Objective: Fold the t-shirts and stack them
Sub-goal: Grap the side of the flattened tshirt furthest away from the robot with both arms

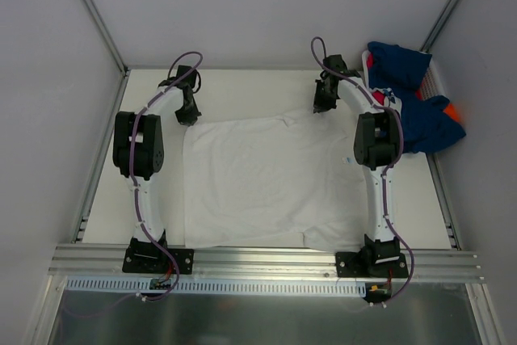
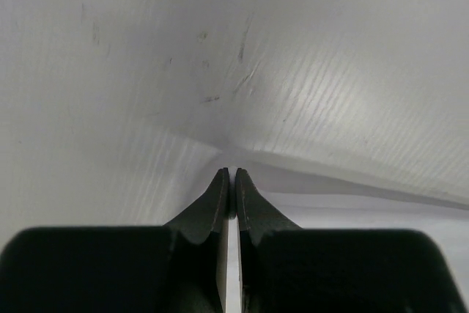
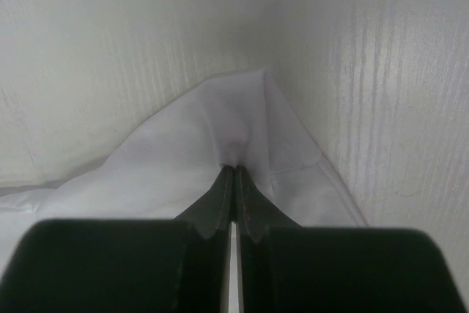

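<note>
The white t-shirt (image 1: 266, 183) is laid out nearly flat on the worktop (image 1: 242, 90) between the two arms, its near hem close to their bases. A heap of navy, red and orange t-shirts (image 1: 408, 98) is seen at the far right, well apart from the spread shirt's middle.

The cloth is judged to be light, thin and limp. It will sag and crease wherever it is not supported, and it may drag on the worktop if pulled low. It is best taken by its edge at two corners of the same side, so that the side is carried as one straight line. A pinch on a single layer is wanted, since a doubled layer would spoil the fold.

Both arms are stretched forward and bent down at the wrist, with the left gripper (image 1: 188, 112) at the shirt's far left corner and the right gripper (image 1: 321, 105) at its far right corner. In the right wrist view the fingers (image 3: 248, 199) are pressed together on a tented peak of white cloth. In the left wrist view the fingers (image 2: 220, 196) are likewise closed, and a raised fold of the shirt's edge appears to be nipped at their tips.
</note>
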`<state>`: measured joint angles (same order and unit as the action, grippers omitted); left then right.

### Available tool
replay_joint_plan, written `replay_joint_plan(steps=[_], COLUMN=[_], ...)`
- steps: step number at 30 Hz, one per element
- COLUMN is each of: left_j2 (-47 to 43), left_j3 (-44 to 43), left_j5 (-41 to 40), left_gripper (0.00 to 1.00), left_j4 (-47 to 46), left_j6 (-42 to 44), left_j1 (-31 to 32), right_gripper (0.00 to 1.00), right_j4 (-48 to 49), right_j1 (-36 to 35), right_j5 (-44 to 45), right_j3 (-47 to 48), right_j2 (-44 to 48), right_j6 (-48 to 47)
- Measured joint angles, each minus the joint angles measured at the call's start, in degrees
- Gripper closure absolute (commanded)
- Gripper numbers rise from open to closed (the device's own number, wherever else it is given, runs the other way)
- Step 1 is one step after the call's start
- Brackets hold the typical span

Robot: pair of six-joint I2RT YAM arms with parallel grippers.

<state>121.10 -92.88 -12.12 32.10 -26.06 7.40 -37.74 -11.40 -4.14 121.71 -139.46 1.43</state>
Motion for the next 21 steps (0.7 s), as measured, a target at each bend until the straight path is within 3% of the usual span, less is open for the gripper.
replay_joint_plan(steps=[10,21], left_j2=[3.7,3.1], left_j3=[-13.9,-11.9], left_j5=[-0.2,-2.0], left_gripper=[1.0,1.0], left_j4=[1.6,2.5], left_j6=[1.9,2.6], left_j1=[0.0,0.0], right_gripper=[1.0,1.0], right_j4=[-3.0,-5.8], right_j1=[0.4,1.2], right_j5=[4.0,8.2], right_j3=[2.8,-0.5], right_j2=[1.0,12.6], right_j6=[-2.0,-3.8])
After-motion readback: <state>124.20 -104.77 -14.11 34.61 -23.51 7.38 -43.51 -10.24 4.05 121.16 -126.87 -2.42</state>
